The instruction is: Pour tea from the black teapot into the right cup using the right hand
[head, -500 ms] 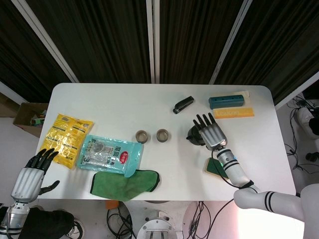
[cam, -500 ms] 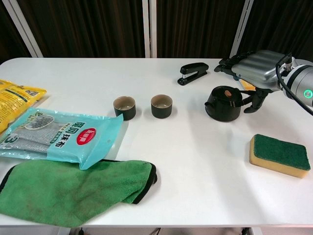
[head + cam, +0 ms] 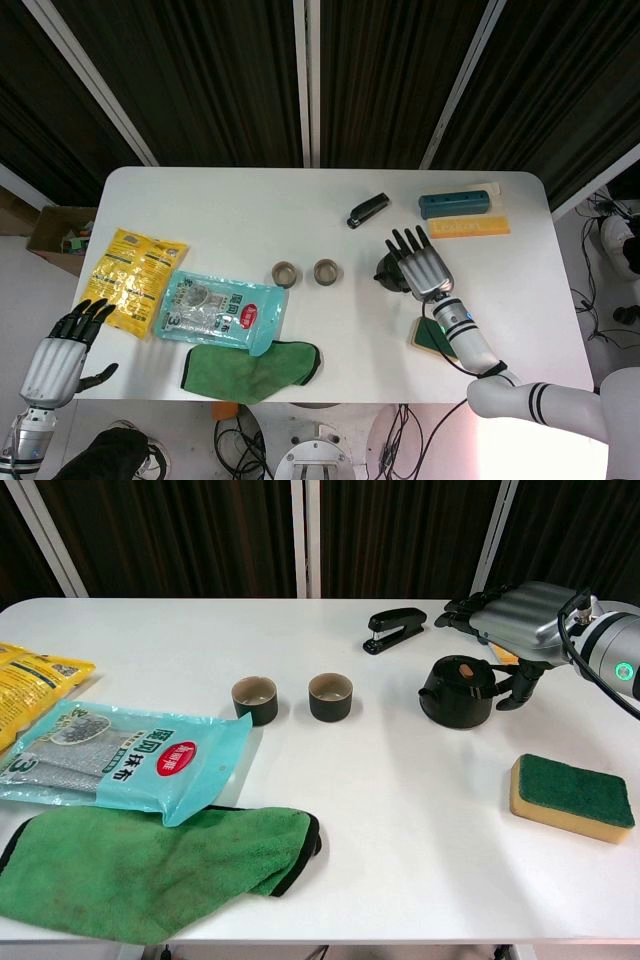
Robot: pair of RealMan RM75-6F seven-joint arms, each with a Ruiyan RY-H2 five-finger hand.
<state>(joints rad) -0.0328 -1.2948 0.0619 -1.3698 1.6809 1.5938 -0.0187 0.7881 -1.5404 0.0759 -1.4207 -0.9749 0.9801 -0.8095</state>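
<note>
The right hand [image 3: 510, 620] has hardly moved; it still hangs just over the black teapot [image 3: 458, 692] with fingers spread, holding nothing, so the grab is not done yet. The teapot sits on the counter [image 3: 400, 810], to the right of the right cup [image 3: 330, 696]. The writing on the blue packet [image 3: 120, 760] is large enough to read.

Black teapot [image 3: 458, 692] as landmark: bare table toward the right cup [image 3: 330, 696]. Stapler [image 3: 395, 628] obstructs behind-left; sponge [image 3: 572, 796] obstructs front-right.
</note>
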